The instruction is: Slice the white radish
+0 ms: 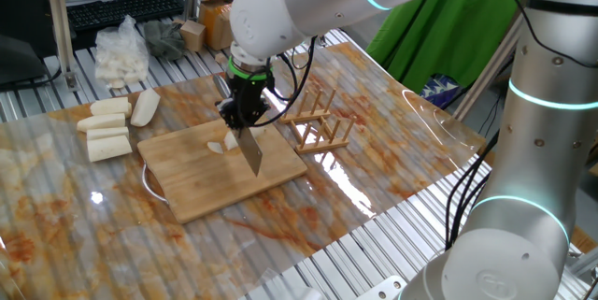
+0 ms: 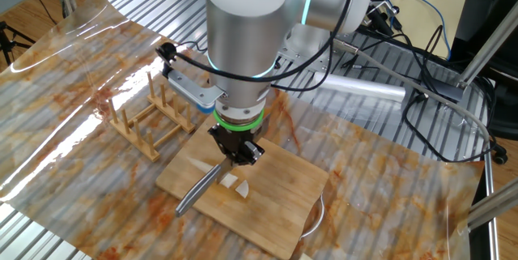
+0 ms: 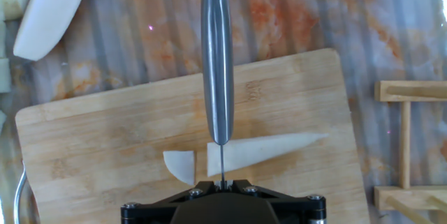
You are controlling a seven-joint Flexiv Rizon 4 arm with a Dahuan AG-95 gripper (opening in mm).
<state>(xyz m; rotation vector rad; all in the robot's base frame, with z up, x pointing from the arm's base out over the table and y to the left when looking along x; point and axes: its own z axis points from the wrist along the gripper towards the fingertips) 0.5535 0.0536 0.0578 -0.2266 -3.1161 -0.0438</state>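
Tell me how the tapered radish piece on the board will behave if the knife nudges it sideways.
The radish piece looks small and light, so it would probably slide on the smooth cutting board. Its tapered shape may make it pivot or roll in an arc. It appears firm, unlikely to bend.

Table (image 1: 392,235): ribbed metal slats, covered by a clear sheet (image 1: 430,127) over an orange-stained marbled mat (image 1: 56,216). Directly on the mat: bamboo cutting board (image 1: 201,188) near centre, wooden rack (image 1: 320,122) just beside its right edge, five blocky white chunks (image 1: 112,124) well apart on the other side. On the bare slats behind: clear bag of white pieces (image 1: 121,52), small cardboard box (image 1: 192,34).
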